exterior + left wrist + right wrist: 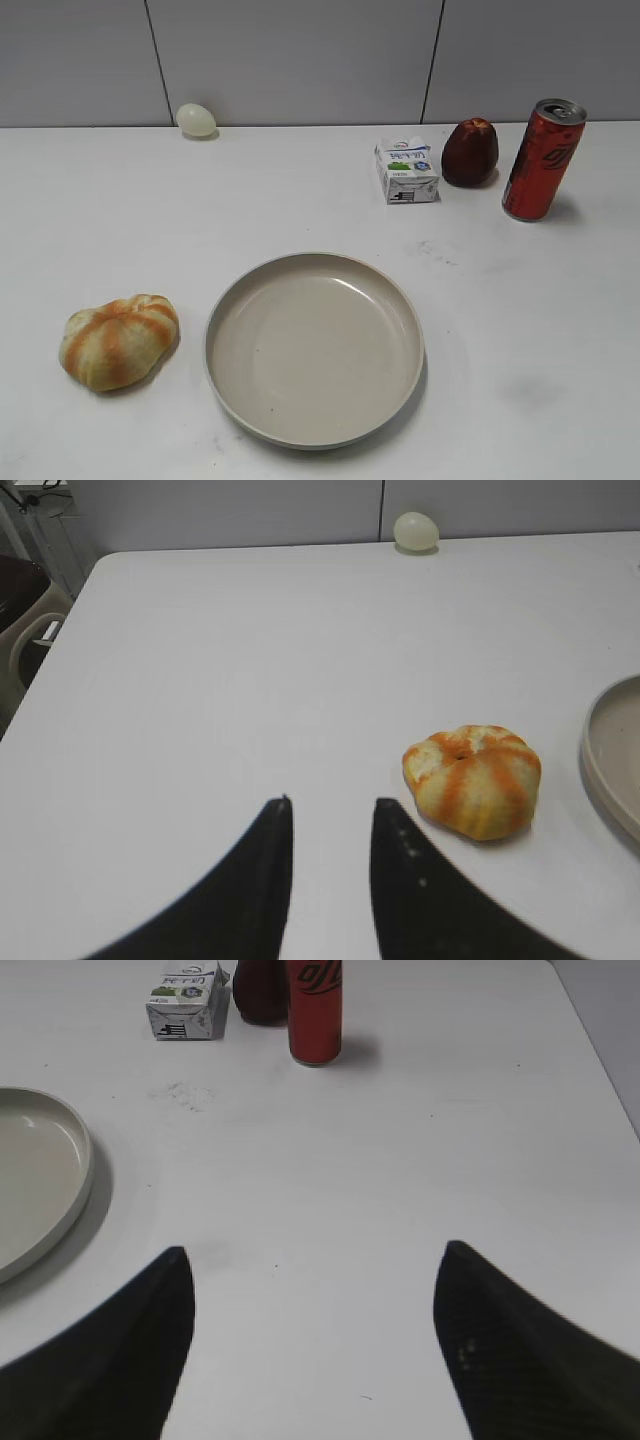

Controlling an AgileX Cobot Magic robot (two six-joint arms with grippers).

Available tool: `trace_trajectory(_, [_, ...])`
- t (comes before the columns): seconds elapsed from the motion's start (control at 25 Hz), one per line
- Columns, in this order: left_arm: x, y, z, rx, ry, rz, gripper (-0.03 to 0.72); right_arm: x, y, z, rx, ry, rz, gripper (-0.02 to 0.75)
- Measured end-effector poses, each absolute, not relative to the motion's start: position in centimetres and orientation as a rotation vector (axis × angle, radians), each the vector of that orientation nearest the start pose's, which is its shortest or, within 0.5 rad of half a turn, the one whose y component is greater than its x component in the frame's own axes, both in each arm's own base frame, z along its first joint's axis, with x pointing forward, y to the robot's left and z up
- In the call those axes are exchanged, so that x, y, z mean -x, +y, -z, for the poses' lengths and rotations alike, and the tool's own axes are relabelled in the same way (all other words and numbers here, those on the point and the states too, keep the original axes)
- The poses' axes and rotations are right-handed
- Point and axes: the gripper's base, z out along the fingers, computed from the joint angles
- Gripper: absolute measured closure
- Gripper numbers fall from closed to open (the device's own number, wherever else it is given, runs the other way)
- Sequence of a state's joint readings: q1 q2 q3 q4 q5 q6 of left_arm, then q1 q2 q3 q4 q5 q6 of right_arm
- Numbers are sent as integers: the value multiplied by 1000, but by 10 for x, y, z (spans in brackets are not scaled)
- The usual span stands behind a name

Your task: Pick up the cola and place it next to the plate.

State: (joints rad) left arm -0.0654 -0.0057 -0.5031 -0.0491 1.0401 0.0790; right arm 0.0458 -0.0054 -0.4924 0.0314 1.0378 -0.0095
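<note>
White table point(150, 220), flat and wide, with a few faint grey smudges near the middle and on the right. Grey wall panels point(300, 55) behind it, split by thin dark lines. At the far left in the left wrist view, a bit of a beige chair-like thing point(25, 630), cut off and hard to make out.

The cola point(543, 160) standing upright at the back right, well apart from the plate point(235, 390). Just left of it, a dark red fruit point(470, 152), then a small white milk carton point(407, 170). In the right wrist view, top of the can cut off by the edge, and most of the fruit hidden too. Plate at the front middle, nothing in it. Only one side of it seen from each wrist.

Orange-striped bread point(119, 340) near the plate's left side, not touching. Pale egg point(196, 119) far back by the wall, maybe real, maybe a toy, too small to tell.

Left gripper point(330, 810) low over bare table, jaws close together with a thin gap, holding nothing. Right gripper point(315, 1260) with jaws spread wide, nothing between them, pointing toward the can but far from it. Neither gripper seen in the exterior view.
</note>
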Motion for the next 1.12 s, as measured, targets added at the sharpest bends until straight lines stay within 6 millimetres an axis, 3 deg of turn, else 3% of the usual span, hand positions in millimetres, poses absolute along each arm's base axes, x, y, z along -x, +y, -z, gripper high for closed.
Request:
trace_trajectory(0.4, [6,-3,-280,-147,2009,50,470,4,2,-277,56,2021,-60,146])
trace_trajectory(0.56, [6,-3,-280,-147,2009,50,470,-5,2,-290,52,1963,-60,146])
trace_trajectory(0.8, [6,-3,-280,-147,2009,50,470,-52,4,-318,41,1866,-60,146])
trace_trajectory(1.12, [6,-3,-280,-147,2009,50,470,-142,9,-347,37,2105,-71,133])
